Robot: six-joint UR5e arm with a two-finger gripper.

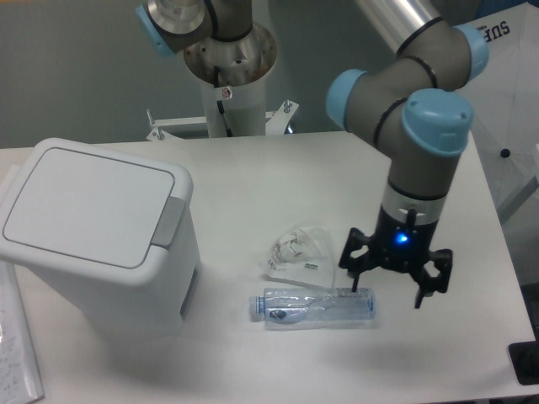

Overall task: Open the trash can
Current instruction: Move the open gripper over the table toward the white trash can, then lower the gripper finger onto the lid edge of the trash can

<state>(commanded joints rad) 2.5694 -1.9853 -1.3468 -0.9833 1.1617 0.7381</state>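
You see an arm (pixel 418 50) of silver-grey tubes with pale blue caps on its rounded joints. Its wrist narrows into a black collar where a small blue light (pixel 402 238) glows. Your hand (pixel 396 280) is black, with thin angular fingers (pixel 355 263) spreading from a dark body.

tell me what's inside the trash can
Its inside cannot be seen: the flat white lid lies shut over the trash can, with the grey push tab at its right edge.
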